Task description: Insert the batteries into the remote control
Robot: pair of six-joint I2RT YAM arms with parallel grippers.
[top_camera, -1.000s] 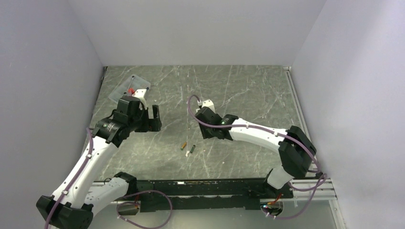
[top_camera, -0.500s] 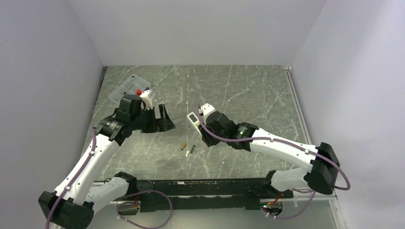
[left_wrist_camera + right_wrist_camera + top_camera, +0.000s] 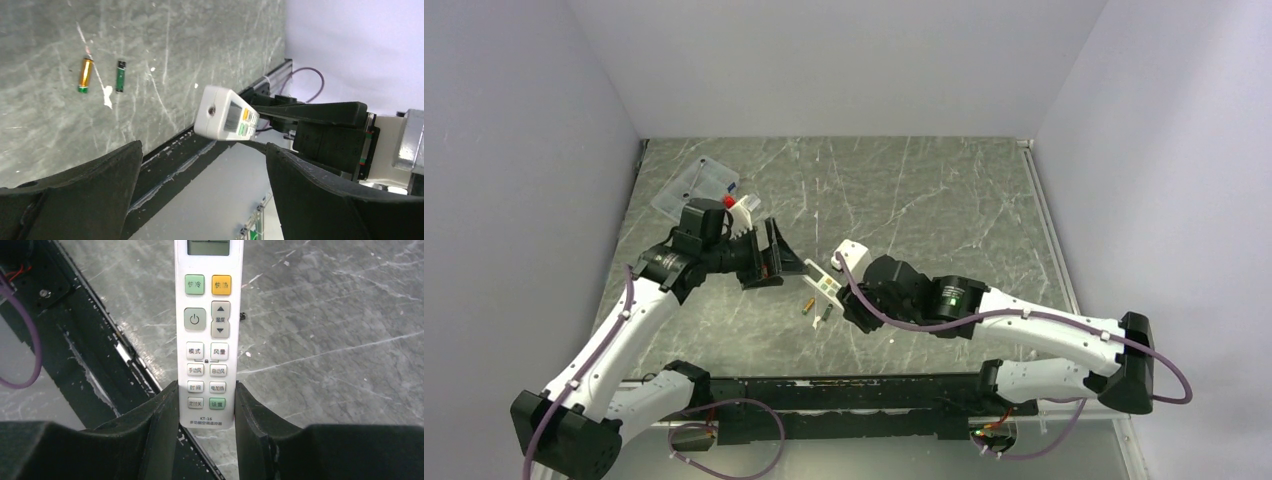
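Observation:
My right gripper is shut on the lower end of the white remote control, button face toward its camera, held above the table. In the top view the remote hangs just right of my left gripper. The left gripper is open and empty, and the remote's display end shows between and beyond its fingers. The copper-orange battery and the dark green battery lie side by side on the table, below the remote in the top view, where the orange one is plain.
A clear plastic box lies at the back left. A black rail runs along the near table edge. A white fleck lies between the batteries.
My right arm has carried the remote toward the near side, over the batteries. My left gripper has swung right toward it, staying open.

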